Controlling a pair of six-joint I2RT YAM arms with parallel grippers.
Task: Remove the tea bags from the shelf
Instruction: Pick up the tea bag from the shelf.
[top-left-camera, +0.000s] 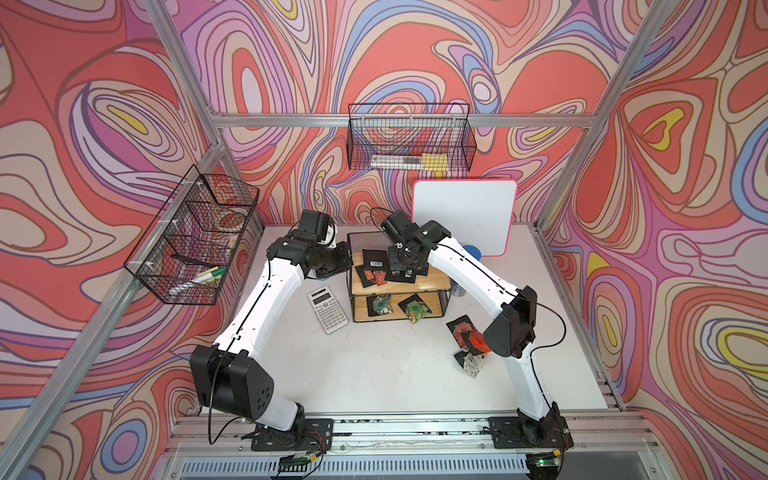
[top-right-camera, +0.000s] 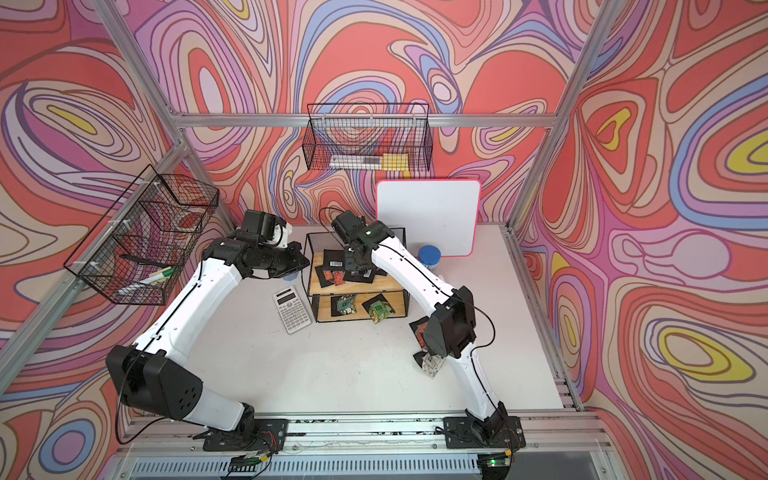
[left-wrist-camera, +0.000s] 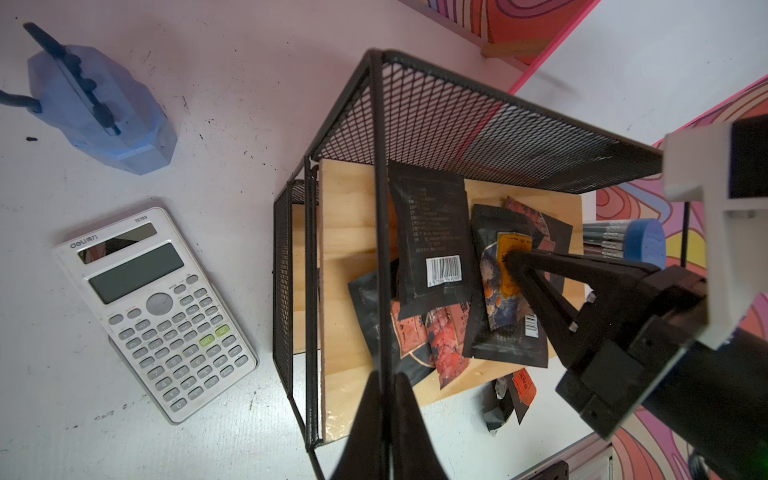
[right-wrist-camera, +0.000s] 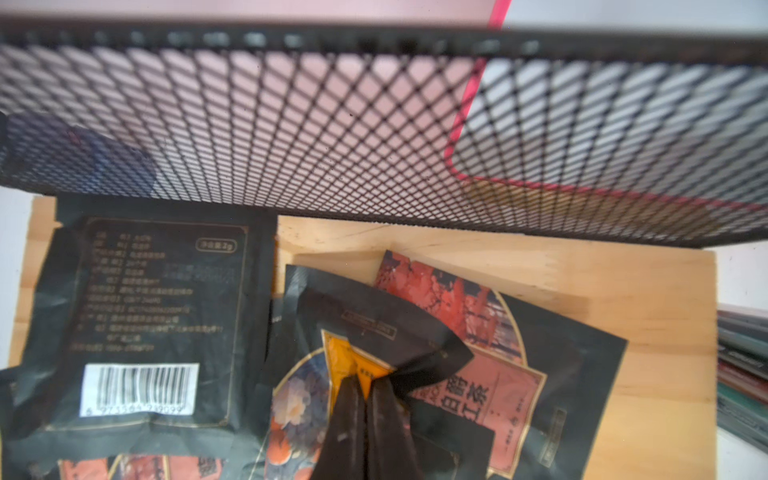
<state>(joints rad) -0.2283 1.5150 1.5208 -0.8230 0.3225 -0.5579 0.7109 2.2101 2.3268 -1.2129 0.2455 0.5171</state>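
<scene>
Closest to us, in the right wrist view, the right jaws are pressed together on the orange-panelled tea bag (right-wrist-camera: 353, 357), and the foil is puckered into a fold where they bite. So the right jaws are closed and gripping that sachet. It lies on the top board of the shelf (top-left-camera: 432, 282), at the right side of the pile, overlapping a red tea bag (right-wrist-camera: 457, 299) and just beside the barcode tea bag (right-wrist-camera: 158, 299).

Here's the relation that matters. The sachet sits directly under the jaws, and we judge its long axis to run from the mesh back towards the near edge. The mesh rises just beyond it on the far side, so the way out is up and then near-right. There, a few tea bags (top-left-camera: 465, 332) lie on the bench (top-left-camera: 374, 374), off the shelf. The right arm (top-left-camera: 469, 270) is the one on it.

The left arm (top-left-camera: 257, 299) stands at the shelf's left end. Its jaws are closed, and in the left wrist view they look clamped on the black frame wire, steadying the rack as we read it.

Two green tea bags (top-left-camera: 382, 305) wait on the lower board. The calculator (top-left-camera: 328, 309) lies left of the shelf, clear of the lift.
</scene>
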